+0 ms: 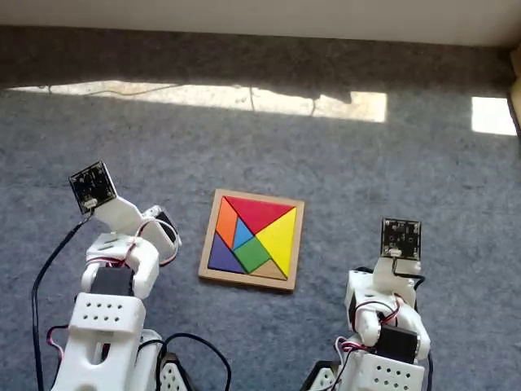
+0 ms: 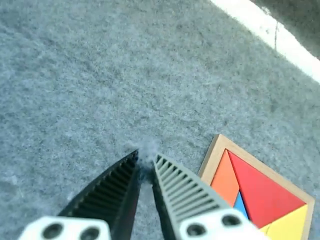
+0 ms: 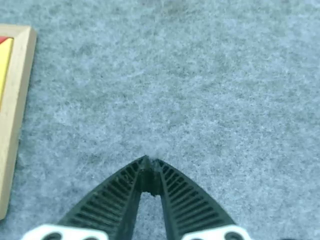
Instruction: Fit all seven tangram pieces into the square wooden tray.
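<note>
The square wooden tray (image 1: 259,196) lies on the grey carpet between the two arms. All seven pieces sit flat inside it: red triangle (image 1: 260,213), yellow triangle (image 1: 279,238), orange piece (image 1: 225,226), small blue piece (image 1: 242,235), green square (image 1: 252,254), purple triangle (image 1: 221,257) and tan triangle (image 1: 273,271). My left gripper (image 2: 146,157) hovers over bare carpet left of the tray (image 2: 210,157), shut with nothing in it. My right gripper (image 3: 150,161) hangs over carpet to the right of the tray (image 3: 12,125), shut and empty.
Grey carpet (image 1: 391,155) spreads on all sides, with a bright sunlit strip (image 1: 244,98) across the far part. Both arm bases (image 1: 106,326) (image 1: 387,358) stand at the near edge, with cables beside them.
</note>
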{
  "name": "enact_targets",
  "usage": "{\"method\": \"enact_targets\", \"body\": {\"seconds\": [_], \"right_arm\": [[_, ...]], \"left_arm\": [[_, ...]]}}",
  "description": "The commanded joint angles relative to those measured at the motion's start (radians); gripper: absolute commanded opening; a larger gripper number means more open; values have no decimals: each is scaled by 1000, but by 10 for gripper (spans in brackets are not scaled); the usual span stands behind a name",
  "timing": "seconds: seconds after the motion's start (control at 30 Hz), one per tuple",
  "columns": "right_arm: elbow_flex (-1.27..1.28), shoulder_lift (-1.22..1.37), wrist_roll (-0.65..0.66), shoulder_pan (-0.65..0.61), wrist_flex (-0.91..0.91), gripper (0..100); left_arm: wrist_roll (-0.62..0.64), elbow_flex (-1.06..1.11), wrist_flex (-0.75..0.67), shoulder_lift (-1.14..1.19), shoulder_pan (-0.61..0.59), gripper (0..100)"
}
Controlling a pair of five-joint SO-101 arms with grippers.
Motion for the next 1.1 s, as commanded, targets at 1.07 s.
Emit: {"method": "enact_targets", "body": {"seconds": [1.07], "right_arm": [[94,-15,8,-45,-21,9]], "left_arm": [[-308,298,135,-682,-16,6]]}}
